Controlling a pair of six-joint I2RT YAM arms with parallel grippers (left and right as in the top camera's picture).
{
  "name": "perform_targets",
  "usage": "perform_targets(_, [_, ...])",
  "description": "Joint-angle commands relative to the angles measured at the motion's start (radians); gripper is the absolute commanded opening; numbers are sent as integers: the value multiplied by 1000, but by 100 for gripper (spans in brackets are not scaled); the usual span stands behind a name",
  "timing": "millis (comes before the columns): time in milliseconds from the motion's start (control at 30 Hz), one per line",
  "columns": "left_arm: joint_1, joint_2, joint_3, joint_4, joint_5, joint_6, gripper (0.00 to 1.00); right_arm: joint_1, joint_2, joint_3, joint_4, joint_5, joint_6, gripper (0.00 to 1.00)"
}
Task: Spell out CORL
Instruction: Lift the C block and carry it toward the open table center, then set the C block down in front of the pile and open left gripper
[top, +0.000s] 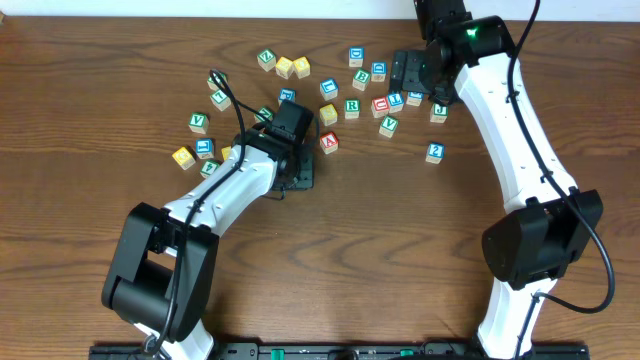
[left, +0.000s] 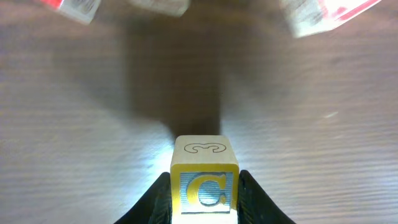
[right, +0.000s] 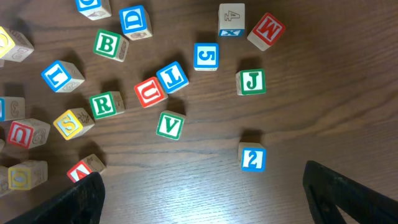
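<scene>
The yellow C block (a 3 on a side face) is clamped by the left gripper, whose 2 fingers close snugly on its sides. It is held low over bare wood near the middle of the table; whether it touches the surface cannot be told. In the overhead view the arm hides the block. By the look of it this is letter 1 of 4: no row of letters is laid out anywhere on the table, so O, R and L remain to be placed. A green R block lies among the loose blocks scattered toward the far edge. Close to it is a blue block that may read L, but no O can be made out for certain. Above that scatter hangs the right gripper, its fingers spread wide and holding nothing.
</scene>
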Motion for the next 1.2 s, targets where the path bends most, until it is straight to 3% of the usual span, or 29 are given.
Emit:
perform_targets(0, [-29,0,23,43,51,-45,26,-6,-2,-2,-8,19,-8,97])
perform_targets(267, [-117,38,23,87,-33,-44,26,-6,-2,-2,-19,19,-8,96])
perform_targets(1167, [-122,55,56,-24,-80,-40,26,-6,-2,-2,-34,42,-8,95])
